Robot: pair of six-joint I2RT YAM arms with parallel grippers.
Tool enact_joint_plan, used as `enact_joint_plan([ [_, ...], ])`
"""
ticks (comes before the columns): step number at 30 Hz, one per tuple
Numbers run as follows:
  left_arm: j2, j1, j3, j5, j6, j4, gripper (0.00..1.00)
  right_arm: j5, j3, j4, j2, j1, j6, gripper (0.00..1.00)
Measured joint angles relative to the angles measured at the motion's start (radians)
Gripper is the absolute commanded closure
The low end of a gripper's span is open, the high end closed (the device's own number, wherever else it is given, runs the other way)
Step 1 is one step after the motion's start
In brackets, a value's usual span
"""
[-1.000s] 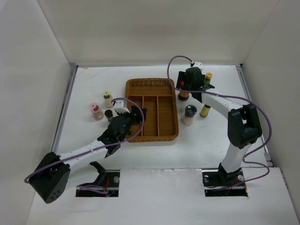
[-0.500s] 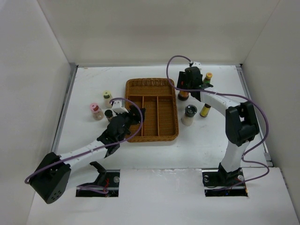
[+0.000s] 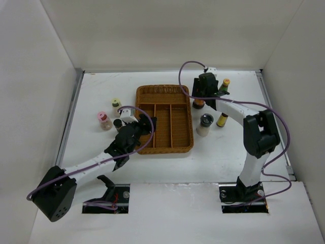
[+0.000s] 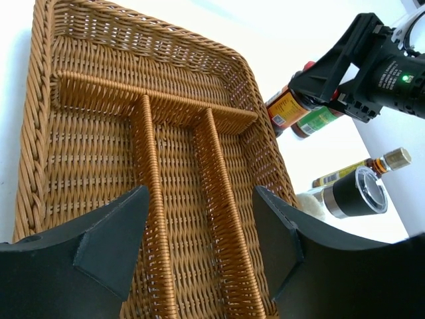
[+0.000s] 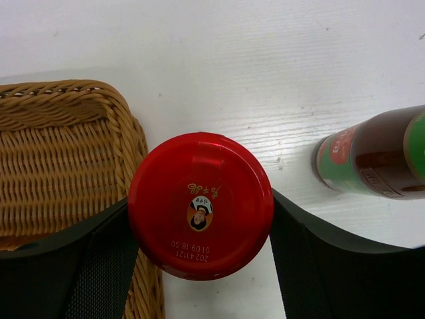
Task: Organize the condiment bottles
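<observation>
My right gripper [image 3: 202, 93] is shut on the red-capped jar [image 3: 198, 103], which stands just right of the wicker tray [image 3: 165, 91]. In the right wrist view the red cap [image 5: 200, 205] fills the space between both fingers [image 5: 99, 266]. The orange-yellow-capped bottle [image 3: 224, 83] stands right behind it. The silver-grey-capped jar [image 3: 205, 124] and the slim yellow-capped bottle [image 3: 222, 119] stand nearer the front. The pale-green-capped [image 3: 116, 104], pink-capped [image 3: 104, 121] and dark-brown-capped [image 3: 118, 123] bottles stand left of the tray. My left gripper [image 3: 145, 127] is open and empty over the tray's left compartment [image 4: 93, 173].
The tray has one long far compartment and three near ones, all bare wicker [image 4: 179, 166]. White walls close in the table on three sides. A green-labelled bottle [image 5: 378, 156] stands close to my right gripper's right finger.
My right gripper has shifted slightly toward the far left at the red-capped jar. My left gripper has drawn back a little toward the near left over the tray's edge.
</observation>
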Motion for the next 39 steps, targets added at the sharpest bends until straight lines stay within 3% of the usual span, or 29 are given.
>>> enact_joint_plan([
  [10,-0.055,0.044,-0.034,0.006,-0.032,0.005,0.38,0.036,0.006,-0.055,-0.08,0.032,-0.047,0.51],
  [17,-0.154,0.086,-0.095,0.005,-0.069,0.037,0.38,0.037,0.191,-0.077,-0.085,0.151,-0.085,0.51],
  [28,-0.213,0.125,-0.127,-0.001,-0.104,0.052,0.38,-0.04,0.596,-0.059,0.196,0.302,-0.071,0.51],
  [39,-0.196,0.125,-0.128,0.0,-0.112,0.053,0.38,-0.058,0.662,-0.069,0.397,0.321,-0.045,0.48],
])
